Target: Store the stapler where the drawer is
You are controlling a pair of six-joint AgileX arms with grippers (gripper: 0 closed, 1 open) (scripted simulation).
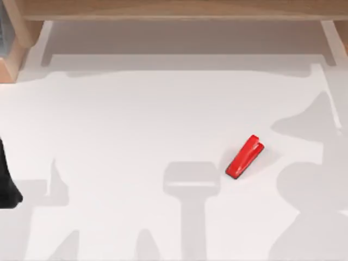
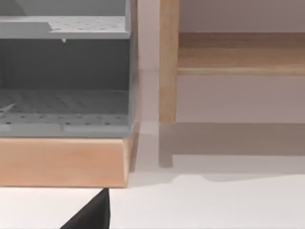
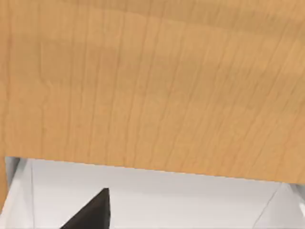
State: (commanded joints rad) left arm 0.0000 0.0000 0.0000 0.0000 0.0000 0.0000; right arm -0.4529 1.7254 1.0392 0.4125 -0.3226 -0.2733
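At the far left edge of the white tabletop [image 1: 136,125], seen from above, a dark part of the left arm [image 1: 6,182] sits low against the border, only a finger of its end effector in that view; whether it is open or closed cannot be told. In the upper left corner stands a light wooden cabinet [image 1: 12,54], and the left wrist view looks straight at it: a wooden front panel [image 2: 62,162] runs below a grey perforated shelf [image 2: 62,107], with a second grey perforated shelf [image 2: 71,25] above, and a wooden upright post [image 2: 167,62] stands beside them. A dark wedge, one fingertip of the left end effector [image 2: 93,214], shows against the white surface in that view, clear of the cabinet. Along the far side of the tabletop runs a long wooden beam [image 1: 179,10]. Right of centre in the top view lies the stapler [image 1: 245,156], glossy red, flat on the tabletop and angled with its narrower end toward the near left and its broader end toward the far right; nothing touches it. The right wrist view faces a broad wood-grain panel [image 3: 152,81] with white surface below it, and a dark fingertip of the right end effector [image 3: 93,214] shows; its open or closed state cannot be told either.
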